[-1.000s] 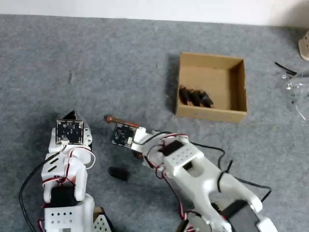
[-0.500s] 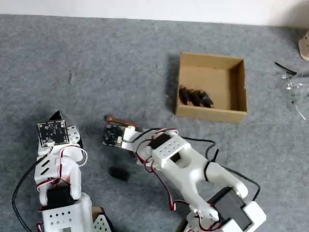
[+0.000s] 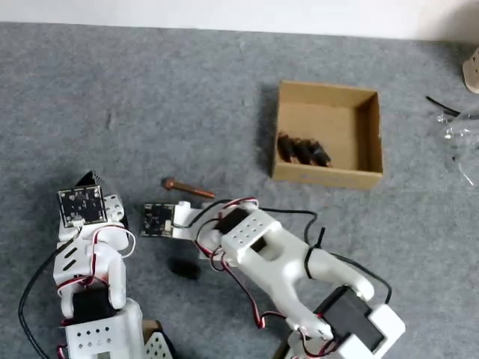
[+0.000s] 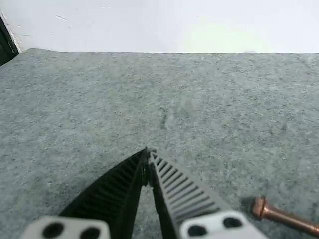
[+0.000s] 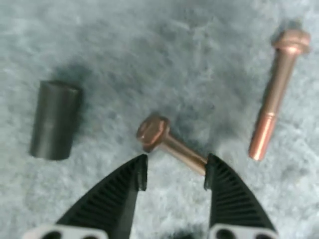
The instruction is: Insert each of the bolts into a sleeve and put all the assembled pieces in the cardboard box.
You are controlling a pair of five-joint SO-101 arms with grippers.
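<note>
In the right wrist view my right gripper (image 5: 174, 172) is open, its fingertips on either side of the shank of a copper bolt (image 5: 167, 141) lying on the grey mat. A second copper bolt (image 5: 278, 94) lies apart from it, and a black sleeve (image 5: 54, 119) lies on the other side. From above, one bolt (image 3: 188, 188) lies just beyond the right arm and the sleeve (image 3: 183, 268) lies near it. My left gripper (image 4: 148, 155) is shut and empty over bare mat, with a bolt (image 4: 284, 216) off to its side.
The cardboard box (image 3: 368, 134) stands at the back right, holding several dark assembled pieces (image 3: 301, 151) against its near left wall. Clear plastic and wires (image 3: 456, 127) lie at the far right edge. Open mat stretches across the back left.
The right arm has swung left, carrying its wrist over the bolts and sleeve. The left arm shifted left a second ago and has since held still.
</note>
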